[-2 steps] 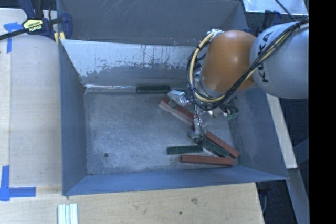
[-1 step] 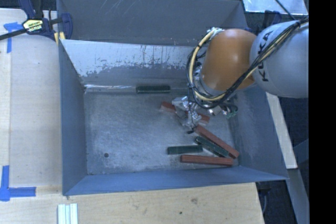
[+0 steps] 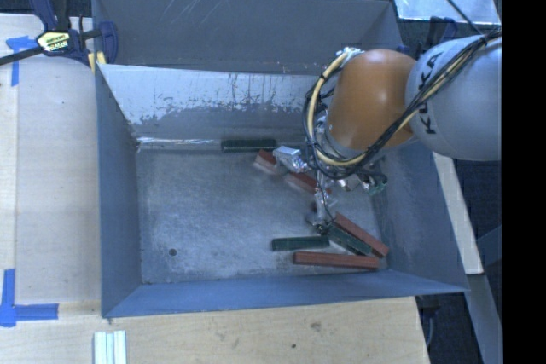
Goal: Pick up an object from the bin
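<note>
Pincer (image 3: 322, 219): low at front-right, tip just above right end of green bar (image 3: 297, 244); spread/closed: can't tell.
Red bar (image 3: 337, 261): beside green bar, near front wall (image 3: 256, 296).
Open room: bin floor (image 3: 196, 209), left of bars.

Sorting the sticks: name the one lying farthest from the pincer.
The dark green stick along the back wall of the bin; the other sticks lie nearer the pincer.
</note>
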Robot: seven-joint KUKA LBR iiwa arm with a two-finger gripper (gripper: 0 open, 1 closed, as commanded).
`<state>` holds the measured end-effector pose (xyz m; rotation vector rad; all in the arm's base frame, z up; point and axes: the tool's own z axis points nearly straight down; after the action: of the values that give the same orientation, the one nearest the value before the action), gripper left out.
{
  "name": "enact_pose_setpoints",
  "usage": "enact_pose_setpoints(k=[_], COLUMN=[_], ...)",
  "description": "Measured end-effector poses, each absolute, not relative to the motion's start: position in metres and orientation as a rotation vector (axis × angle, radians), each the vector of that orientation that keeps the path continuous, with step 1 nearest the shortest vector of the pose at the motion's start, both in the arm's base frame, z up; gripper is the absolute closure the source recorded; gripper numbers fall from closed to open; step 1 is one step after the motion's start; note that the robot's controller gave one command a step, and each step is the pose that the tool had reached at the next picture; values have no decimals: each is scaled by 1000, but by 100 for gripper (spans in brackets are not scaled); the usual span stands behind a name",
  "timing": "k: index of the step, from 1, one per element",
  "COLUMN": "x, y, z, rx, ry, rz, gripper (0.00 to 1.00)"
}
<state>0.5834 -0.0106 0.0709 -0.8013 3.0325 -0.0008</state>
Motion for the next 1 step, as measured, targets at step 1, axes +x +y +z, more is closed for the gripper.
enact_pose_setpoints(k=[1], x=[583], y=[-11], z=[71], rx=[-801], ry=[3032], rz=[0], gripper=[0])
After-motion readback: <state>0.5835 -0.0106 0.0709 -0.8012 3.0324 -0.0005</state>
